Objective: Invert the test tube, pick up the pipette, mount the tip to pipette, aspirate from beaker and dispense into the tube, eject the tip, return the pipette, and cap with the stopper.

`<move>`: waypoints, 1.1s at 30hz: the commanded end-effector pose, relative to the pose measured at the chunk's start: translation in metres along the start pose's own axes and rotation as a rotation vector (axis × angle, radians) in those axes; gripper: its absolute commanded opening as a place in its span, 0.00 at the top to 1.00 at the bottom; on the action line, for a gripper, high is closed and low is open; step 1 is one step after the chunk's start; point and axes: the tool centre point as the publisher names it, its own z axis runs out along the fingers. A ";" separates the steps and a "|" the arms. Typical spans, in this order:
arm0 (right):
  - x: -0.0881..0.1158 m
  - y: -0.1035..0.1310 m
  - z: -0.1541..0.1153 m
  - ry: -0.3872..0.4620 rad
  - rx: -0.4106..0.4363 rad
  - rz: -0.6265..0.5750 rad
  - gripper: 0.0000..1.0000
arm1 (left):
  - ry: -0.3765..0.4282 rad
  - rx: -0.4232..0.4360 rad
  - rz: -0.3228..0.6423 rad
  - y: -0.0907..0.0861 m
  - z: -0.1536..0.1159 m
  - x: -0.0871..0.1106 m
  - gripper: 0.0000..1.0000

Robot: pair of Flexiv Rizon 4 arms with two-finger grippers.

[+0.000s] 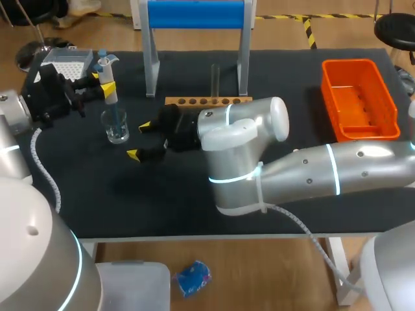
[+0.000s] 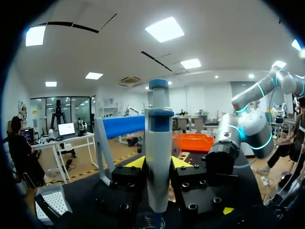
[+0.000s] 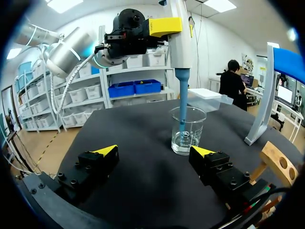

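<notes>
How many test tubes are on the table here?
1: a clear test tube stands upright in the wooden rack, between the legs of the blue stand. The right arm covers the rack's near edge, so another could be hidden.

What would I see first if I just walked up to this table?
Probably the pipette, held upright by the left gripper with its blue tip down inside the glass beaker near the table's left side. Next, the right gripper, open, its yellow tips pointing at the beaker, and the bright orange bin at the table's far right.
</notes>
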 end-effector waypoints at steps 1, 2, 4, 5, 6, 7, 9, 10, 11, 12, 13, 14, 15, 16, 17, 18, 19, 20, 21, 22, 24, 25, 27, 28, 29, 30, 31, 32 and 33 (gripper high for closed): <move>0.000 0.000 0.003 -0.004 0.000 0.000 0.00 | -0.005 0.002 0.000 0.001 0.001 0.000 1.00; 0.000 0.000 0.003 -0.004 0.000 0.000 0.00 | -0.006 0.002 0.001 0.001 0.001 0.000 1.00; 0.000 0.000 0.003 -0.004 0.000 0.000 0.00 | -0.007 0.001 0.001 0.001 0.001 0.000 1.00; 0.000 0.000 0.003 -0.004 0.000 0.000 0.00 | -0.008 0.001 0.001 0.001 0.001 -0.001 1.00; 0.000 0.000 0.003 -0.004 0.000 0.000 0.00 | -0.009 0.001 0.001 0.001 0.001 -0.001 1.00; 0.000 0.000 0.003 -0.004 0.000 0.000 0.00 | -0.010 0.001 0.001 0.000 0.001 -0.001 1.00; 0.000 0.000 0.003 -0.004 0.000 0.000 0.00 | -0.011 0.001 0.002 0.000 0.001 -0.002 1.00; 0.000 0.000 0.003 -0.004 0.000 0.000 0.00 | -0.012 0.001 0.003 -0.001 0.001 -0.002 1.00; 0.000 0.000 0.003 -0.004 0.000 0.000 0.00 | -0.012 0.002 0.004 -0.001 0.001 -0.002 1.00; 0.000 0.000 0.003 -0.004 0.000 0.000 0.00 | -0.013 0.002 0.005 -0.001 0.001 -0.003 1.00; 0.000 0.000 0.003 -0.004 0.000 0.000 0.00 | -0.013 0.002 0.006 -0.001 0.001 -0.003 1.00; 0.000 0.000 0.003 -0.004 0.000 0.000 0.00 | -0.014 0.001 0.007 -0.002 0.001 -0.003 1.00; 0.000 0.000 0.003 -0.004 0.000 0.000 0.00 | -0.015 0.003 0.006 -0.002 0.001 -0.004 1.00; 0.000 0.000 0.003 -0.004 0.000 0.000 0.00 | -0.016 0.001 0.008 -0.002 0.001 -0.004 1.00; 0.000 0.000 0.003 -0.004 0.000 0.000 0.00 | -0.018 0.001 0.009 -0.002 0.001 -0.004 1.00; 0.000 0.000 0.003 -0.004 0.000 0.000 0.00 | -0.018 0.000 0.008 -0.002 0.001 -0.004 1.00; 0.000 0.000 0.003 -0.004 0.000 0.000 0.00 | -0.020 -0.003 0.010 -0.003 0.001 -0.004 1.00; 0.000 0.000 0.003 -0.004 0.000 0.000 0.00 | -0.020 -0.003 0.010 -0.003 0.001 -0.004 1.00; 0.000 0.000 0.003 -0.004 0.000 0.000 0.00 | -0.020 -0.003 0.010 -0.003 0.001 -0.004 1.00; 0.000 0.000 0.003 -0.004 0.000 0.000 0.00 | -0.020 -0.003 0.010 -0.003 0.001 -0.004 1.00; 0.000 0.000 0.003 -0.004 0.000 0.000 0.00 | -0.020 -0.003 0.010 -0.003 0.001 -0.004 1.00; 0.000 0.000 0.003 -0.004 0.000 0.000 0.00 | -0.020 -0.003 0.010 -0.003 0.001 -0.004 1.00; 0.000 0.000 0.003 -0.004 0.000 0.000 0.00 | -0.020 -0.003 0.010 -0.003 0.001 -0.004 1.00; 0.000 0.000 0.003 -0.004 0.000 0.000 0.00 | -0.020 -0.003 0.010 -0.003 0.001 -0.004 1.00; 0.000 0.000 0.003 -0.004 0.000 0.000 0.00 | -0.020 -0.003 0.010 -0.003 0.001 -0.004 1.00; 0.000 0.000 0.003 -0.004 0.000 0.000 0.00 | -0.020 -0.003 0.010 -0.003 0.001 -0.004 1.00; 0.000 0.000 0.003 -0.004 0.000 0.000 0.00 | -0.020 -0.003 0.010 -0.003 0.001 -0.004 1.00; 0.000 0.000 0.003 -0.004 0.000 0.000 0.00 | -0.020 -0.003 0.010 -0.003 0.001 -0.004 1.00; 0.000 0.000 0.003 -0.004 0.000 0.000 0.00 | -0.020 -0.003 0.010 -0.003 0.001 -0.004 1.00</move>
